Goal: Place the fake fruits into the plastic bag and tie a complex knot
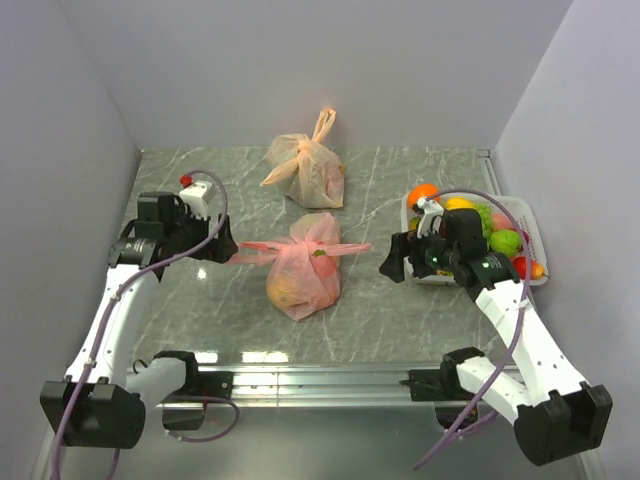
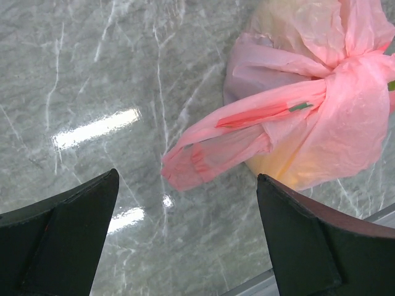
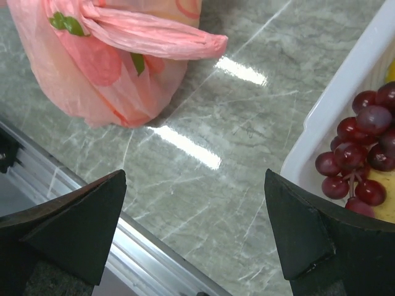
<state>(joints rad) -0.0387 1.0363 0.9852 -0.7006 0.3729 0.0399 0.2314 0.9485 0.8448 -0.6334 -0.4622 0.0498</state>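
The pink-red plastic bag (image 1: 303, 275) lies mid-table with fake fruits showing through its skin. Its handles are twisted into a knot (image 1: 318, 246), with the ends sticking out left and right. My left gripper (image 1: 226, 248) is open just left of the left handle end (image 2: 197, 160), apart from it. In the left wrist view the left gripper (image 2: 188, 209) has the handle end showing between its fingers, not held. My right gripper (image 1: 393, 260) is open right of the bag. The right gripper (image 3: 194, 216) is empty too, with the bag (image 3: 105, 74) to its upper left. More fake fruits, among them purple grapes (image 3: 358, 154), fill the tray.
A white tray (image 1: 536, 250) of fruits stands at the right, close behind the right gripper. A paler orange bag (image 1: 305, 170) with upright tied handles sits at the back. A metal rail (image 1: 320, 380) runs along the table's near edge.
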